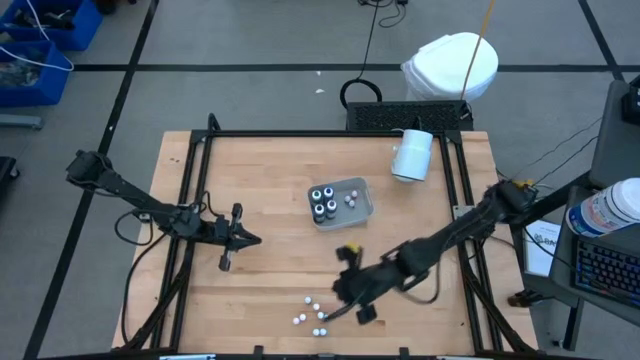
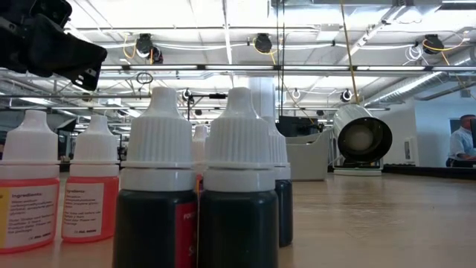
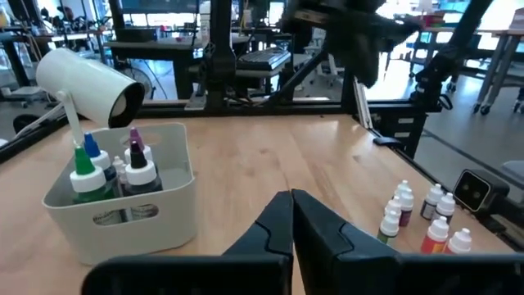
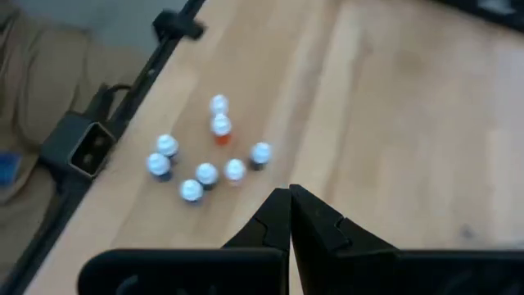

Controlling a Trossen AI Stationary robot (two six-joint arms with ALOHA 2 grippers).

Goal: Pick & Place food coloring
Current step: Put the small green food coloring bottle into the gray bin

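The food coloring is in two groups. Several small bottles stand in the grey tray [image 1: 340, 203] at mid-table; they show as green, blue and purple dropper bottles [image 3: 110, 172] in the left wrist view. Several white-capped bottles [image 1: 312, 312] stand loose near the table's near edge, also seen as bottles [image 4: 205, 160] and, close up, as bottles [image 2: 197, 186]. My right gripper [image 1: 338, 290] is shut and empty, hovering just right of and beyond the loose bottles [image 4: 289, 192]. My left gripper [image 1: 255, 239] is shut and empty, left of the tray [image 3: 291, 197].
A white desk lamp stands on its base beyond the tray near the far right corner, open end facing the low camera [image 2: 362, 138]. Black frame rails [image 1: 190, 200] run along the table's sides. Bare wood [image 1: 280, 180] lies between the tray and my left gripper.
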